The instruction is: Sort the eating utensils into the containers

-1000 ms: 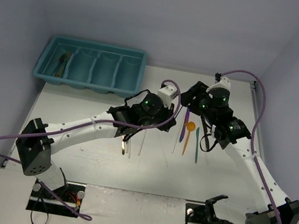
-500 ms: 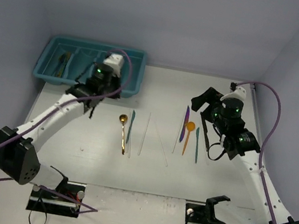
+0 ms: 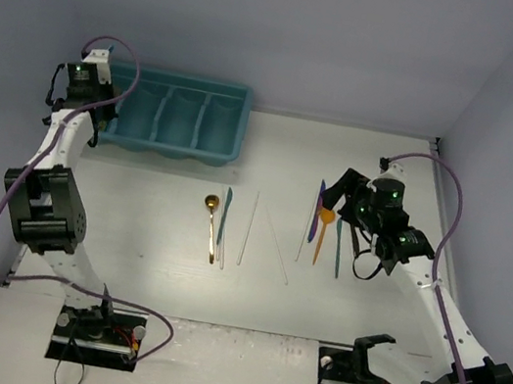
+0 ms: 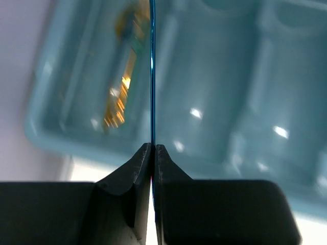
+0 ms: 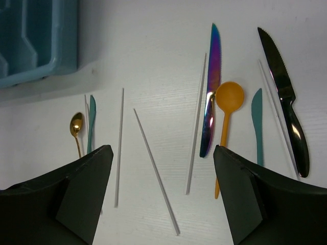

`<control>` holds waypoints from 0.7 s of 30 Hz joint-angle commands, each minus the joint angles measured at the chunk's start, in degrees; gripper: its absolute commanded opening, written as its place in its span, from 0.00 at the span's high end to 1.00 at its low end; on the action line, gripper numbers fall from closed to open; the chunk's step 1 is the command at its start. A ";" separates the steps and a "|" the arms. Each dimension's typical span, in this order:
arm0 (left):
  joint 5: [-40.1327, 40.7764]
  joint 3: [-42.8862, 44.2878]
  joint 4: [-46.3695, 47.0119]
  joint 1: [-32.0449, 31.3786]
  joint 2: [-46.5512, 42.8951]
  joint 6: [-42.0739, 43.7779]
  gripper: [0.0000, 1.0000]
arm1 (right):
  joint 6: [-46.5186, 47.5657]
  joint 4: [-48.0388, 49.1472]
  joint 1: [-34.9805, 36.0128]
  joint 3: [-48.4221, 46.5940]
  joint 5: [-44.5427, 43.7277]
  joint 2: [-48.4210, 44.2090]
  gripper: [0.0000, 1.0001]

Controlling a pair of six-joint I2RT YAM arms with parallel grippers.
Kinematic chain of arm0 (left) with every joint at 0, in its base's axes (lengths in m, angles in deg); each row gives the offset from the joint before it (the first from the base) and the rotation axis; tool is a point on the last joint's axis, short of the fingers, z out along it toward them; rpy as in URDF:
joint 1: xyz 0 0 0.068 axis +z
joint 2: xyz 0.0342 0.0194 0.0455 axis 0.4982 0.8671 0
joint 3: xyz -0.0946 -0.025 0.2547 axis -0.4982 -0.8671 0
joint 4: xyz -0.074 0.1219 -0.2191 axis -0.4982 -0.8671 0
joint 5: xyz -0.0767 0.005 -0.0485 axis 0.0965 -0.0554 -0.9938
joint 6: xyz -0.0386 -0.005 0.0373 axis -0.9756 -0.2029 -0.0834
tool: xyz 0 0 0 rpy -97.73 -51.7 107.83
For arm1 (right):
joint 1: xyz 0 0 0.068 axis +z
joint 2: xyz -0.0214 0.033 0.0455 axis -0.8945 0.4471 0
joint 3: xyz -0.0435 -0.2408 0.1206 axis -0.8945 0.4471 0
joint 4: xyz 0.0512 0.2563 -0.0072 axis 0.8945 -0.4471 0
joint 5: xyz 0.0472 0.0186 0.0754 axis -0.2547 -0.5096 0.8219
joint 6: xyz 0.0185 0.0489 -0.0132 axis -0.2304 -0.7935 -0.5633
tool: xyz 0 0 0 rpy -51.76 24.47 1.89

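Ahead of your right gripper (image 5: 162,153) you can count five pale sticks (image 5: 119,148), two teal pieces (image 5: 91,122) (image 5: 256,117), one gold spoon (image 5: 76,124), one orange spoon (image 5: 229,97), one purple knife (image 5: 210,92) and one black knife (image 5: 287,102). Your left gripper (image 4: 153,148) holds one blue utensil (image 4: 152,76) above one tray (image 3: 231,138) of four compartments. The gold pieces (image 4: 120,97) inside it are too blurred for you to count.

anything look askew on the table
One pale translucent stick lies diagonally on the white table, unlike the straight pale stick left of it. Nothing looks spilled or damaged.
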 commanded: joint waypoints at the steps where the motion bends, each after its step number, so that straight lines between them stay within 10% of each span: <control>1: -0.42 13.31 3.67 2.36 8.67 6.28 1.00 | 1.94 2.86 -0.14 1.51 2.87 1.77 0.23; 10: 3.07 33.49 0.20 5.50 26.79 7.57 1.00 | 3.05 2.81 -0.14 5.56 4.39 4.47 0.23; 21: 4.85 28.93 1.49 5.45 27.54 7.51 0.84 | 2.50 2.90 -0.23 4.63 4.86 6.93 0.24</control>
